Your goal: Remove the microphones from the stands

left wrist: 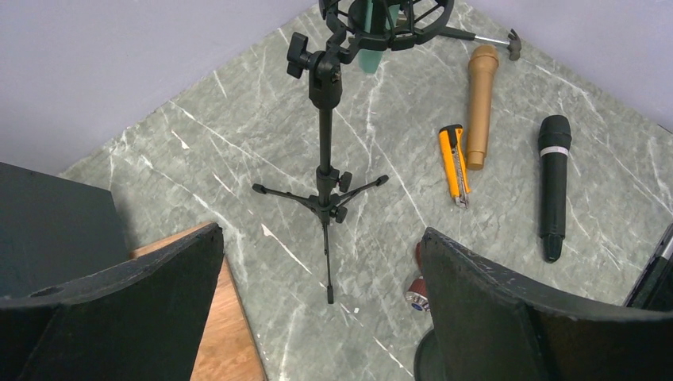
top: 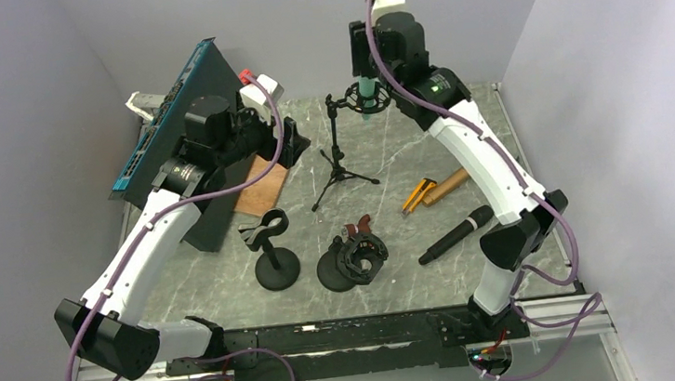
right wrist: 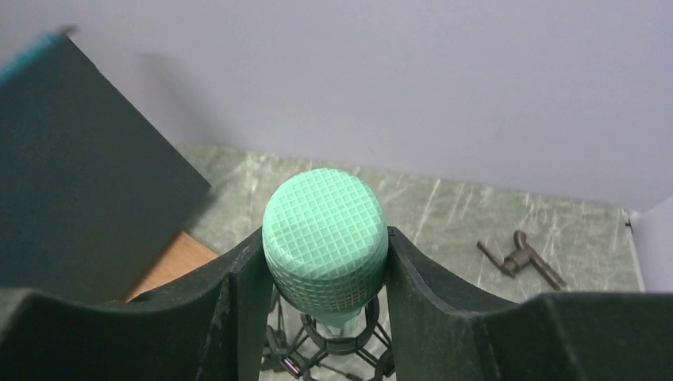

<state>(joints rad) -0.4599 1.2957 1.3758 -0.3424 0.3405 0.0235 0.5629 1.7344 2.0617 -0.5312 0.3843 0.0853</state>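
1. The right gripper (right wrist: 325,266) is grasping the green microphone (right wrist: 325,238) – its two fingers (right wrist: 246,290) are pressing against opposite sides of the gridded head.
2. The microphone is sitting upright in the black shock mount (right wrist: 337,345), its head sticking up above the ring.
3. The mount is riding on top of the tripod stand (top: 341,164), which is standing at the far middle of the marble table (top: 473,275).
4. The left gripper (left wrist: 321,234) is hovering released on the left side, jaws wide and holding nothing – its camera is looking across at the tripod legs.
5. To the right of the stand, a yellow utility knife (left wrist: 453,163), a tan microphone (left wrist: 480,103) and a black microphone (left wrist: 553,186) are lying flat on the table.
6. A wooden board (left wrist: 226,337) is lying under the left gripper, beside a dark panel (left wrist: 48,230).
7. Two round-based holders (top: 274,253) are standing near the arms' bases.
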